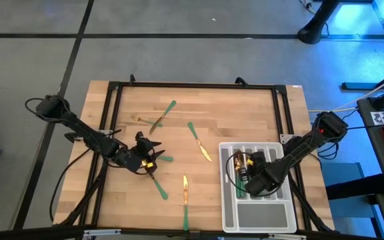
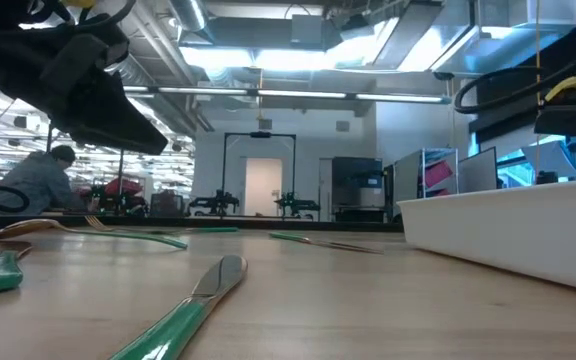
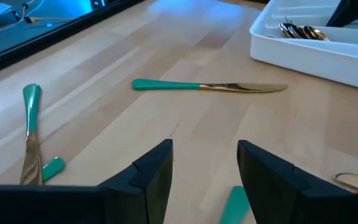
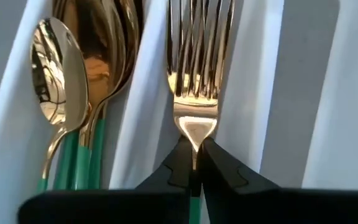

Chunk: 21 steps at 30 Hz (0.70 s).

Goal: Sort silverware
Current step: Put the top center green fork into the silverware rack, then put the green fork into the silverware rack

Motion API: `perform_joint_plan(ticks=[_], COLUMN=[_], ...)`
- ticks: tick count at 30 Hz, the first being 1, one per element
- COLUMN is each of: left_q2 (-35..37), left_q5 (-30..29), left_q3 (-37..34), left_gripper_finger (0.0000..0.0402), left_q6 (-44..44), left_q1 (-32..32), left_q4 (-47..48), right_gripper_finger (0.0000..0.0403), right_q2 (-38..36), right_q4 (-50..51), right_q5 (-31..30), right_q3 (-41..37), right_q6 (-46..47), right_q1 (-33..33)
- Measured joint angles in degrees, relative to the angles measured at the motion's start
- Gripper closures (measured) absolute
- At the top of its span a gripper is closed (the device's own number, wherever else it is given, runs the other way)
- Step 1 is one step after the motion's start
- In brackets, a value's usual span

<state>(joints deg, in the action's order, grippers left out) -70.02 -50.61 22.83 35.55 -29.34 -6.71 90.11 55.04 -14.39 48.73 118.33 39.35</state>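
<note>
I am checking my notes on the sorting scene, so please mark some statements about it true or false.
1. The right gripper is pinched on a fork over the tray. True.
2. The left gripper holds a knife. False: it is open and holds nothing.
3. Spoons lie in the compartment beside the fork. True.
4. All the silverware is in the tray. False: several pieces, such as one knife, lie on the table.
</note>
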Motion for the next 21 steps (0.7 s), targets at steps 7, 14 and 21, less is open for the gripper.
perform_joint_plan(ticks=[7, 14, 21], left_q2=[0.0, 0.0, 0.0], left_q5=[0.5, 0.52, 0.17], left_q3=[0.0, 0.0, 0.07], left_gripper_finger=[0.0234, 0.0234, 0.0234], left_q6=[1.0, 1.51, 3.2], left_q1=[0.0, 0.65, 6.7], left_q4=[0.01, 0.08, 0.33], right_gripper_finger=[0.0279, 0.019, 0.0169], right_q2=[-2.18, -9.29, -10.78], right_q4=[0.62, 0.55, -6.74], right_q5=[-1.94, -6.59, -24.84], right_q3=[0.02, 0.07, 0.09], right_q6=[-4.58, -10.64, -22.42], right_q1=[0.0, 0.0, -0.2])
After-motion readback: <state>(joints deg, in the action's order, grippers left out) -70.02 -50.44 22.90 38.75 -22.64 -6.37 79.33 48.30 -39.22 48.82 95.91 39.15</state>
